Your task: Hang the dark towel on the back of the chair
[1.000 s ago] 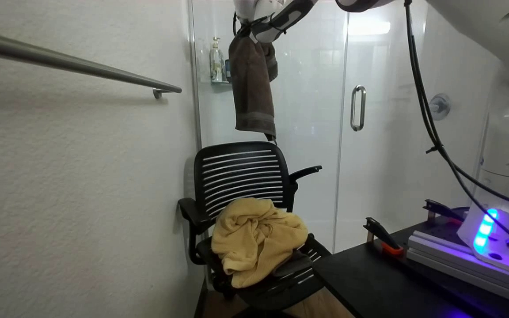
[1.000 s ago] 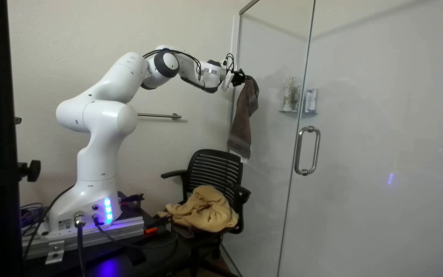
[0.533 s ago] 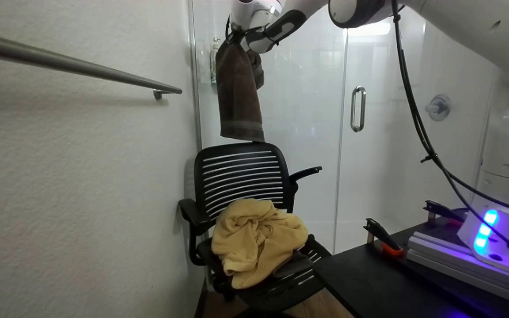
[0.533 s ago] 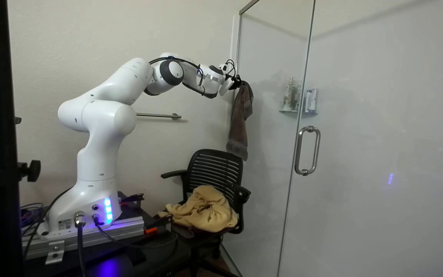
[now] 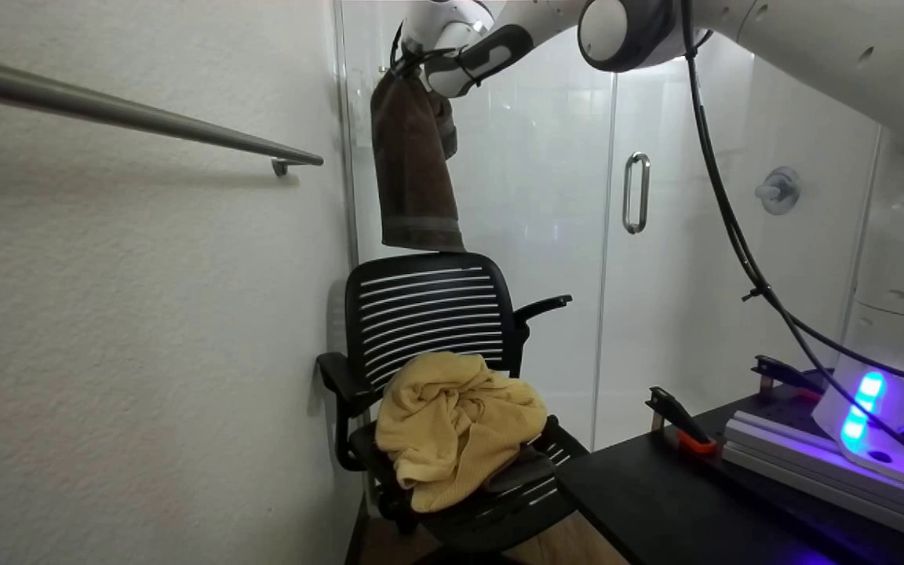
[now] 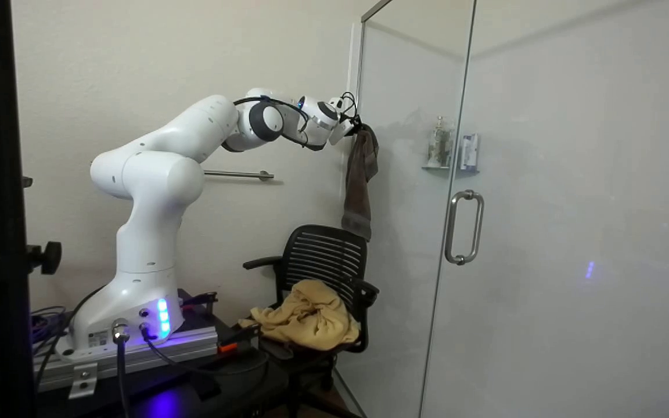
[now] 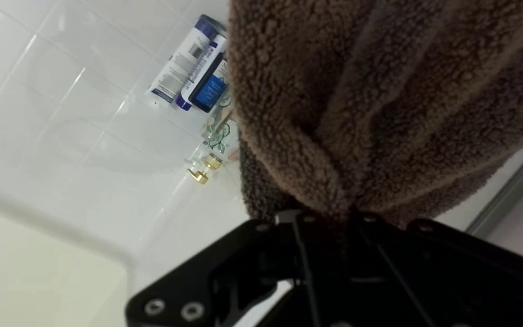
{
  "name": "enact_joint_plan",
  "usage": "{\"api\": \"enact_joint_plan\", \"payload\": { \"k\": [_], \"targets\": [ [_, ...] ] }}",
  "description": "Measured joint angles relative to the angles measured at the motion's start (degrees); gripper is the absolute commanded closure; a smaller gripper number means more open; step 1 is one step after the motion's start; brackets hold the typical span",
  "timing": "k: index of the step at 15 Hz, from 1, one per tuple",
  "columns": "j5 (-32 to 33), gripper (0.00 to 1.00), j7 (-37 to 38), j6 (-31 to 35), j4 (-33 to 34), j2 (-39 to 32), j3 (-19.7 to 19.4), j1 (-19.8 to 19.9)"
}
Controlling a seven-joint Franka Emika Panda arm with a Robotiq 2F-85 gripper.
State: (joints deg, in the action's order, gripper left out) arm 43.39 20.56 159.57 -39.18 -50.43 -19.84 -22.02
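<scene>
Wrist view: I've got pincer (image 7: 332,221) clamped on towel (image 7: 379,91), grasp done. Both exterior views: not on chair (image 5: 428,305) yet; draping and release left.

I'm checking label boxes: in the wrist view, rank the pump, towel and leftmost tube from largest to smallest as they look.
1. Towel, also much the nearest
2. Leftmost tube
3. Pump

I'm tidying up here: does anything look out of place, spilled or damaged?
Only the yellow cloth stands out: it lies in a crumpled heap on the chair, not folded. The towel hangs bunched from the hand, which the task explains. I see no spill or damage.
</scene>
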Motion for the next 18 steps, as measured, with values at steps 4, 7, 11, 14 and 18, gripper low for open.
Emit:
{"api": "enact_joint_plan", "payload": {
  "k": [4,7,11,14,18],
  "targets": [
    [-2.2,0.97,-8.8,0.4,4.0,-1.3,3.6,1.4],
    [-3.9,0.97,-14.6,0.5,5.2,-1.4,6.3,2.2],
    [-6.0,0.97,-18.8,0.5,5.3,-2.8,9.4,3.0],
    [-7.1,0.97,-19.6,0.5,5.3,-4.8,11.0,3.7],
    [-7.4,0.97,-20.3,0.5,5.3,-6.4,12.2,4.2]
  ]
}}
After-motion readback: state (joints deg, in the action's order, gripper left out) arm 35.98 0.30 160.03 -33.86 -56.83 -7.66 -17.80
